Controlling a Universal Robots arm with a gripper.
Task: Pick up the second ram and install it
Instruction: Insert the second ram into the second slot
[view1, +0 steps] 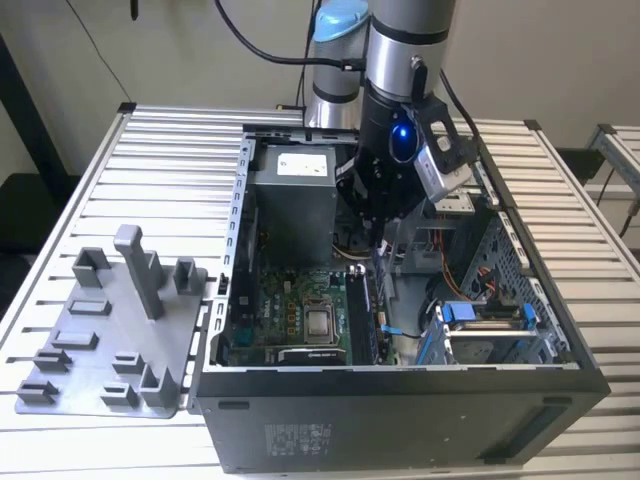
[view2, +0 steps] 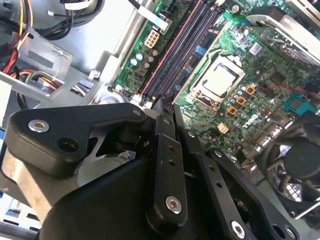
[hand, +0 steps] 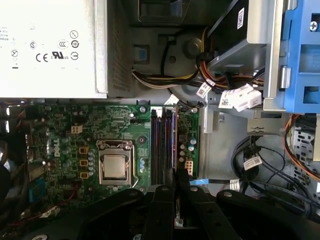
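Closest in both wrist views is the black gripper (hand: 174, 176), its two fingers (view2: 169, 150) drawn almost together so that only a narrow slit is left. In the first wrist view a thin greenish edge sits in that slit: the second ram (hand: 175, 218), seen edge-on and pinched between the fingers, a long part of it sticking out past their tips, over the slots. The fingertips hang just over the near end of the long black memory slots (hand: 164, 145), roughly in line with them; whether the stick already touches a slot cannot be told.

Just beyond the tips the slots run side by side across the green motherboard (hand: 65, 150), and one slot nearest the board's edge shows a reddish-brown line along its length (view2: 172, 50). Beside the slots lies the square metal processor socket (hand: 115, 167). Further on stands the grey power supply (hand: 50, 45) with a bundle of coloured cables (hand: 165, 80) next to it, and a blue drive bracket (hand: 302, 55) off to one side.

In the exterior view the arm (view1: 405, 60) reaches down into the open computer case (view1: 400, 420), the gripper (view1: 380, 235) low inside it above the board. On the exterior view's left, just beside the case, a grey plastic tray (view1: 85, 350) with upright posts lies on the slatted table (view1: 170, 150)
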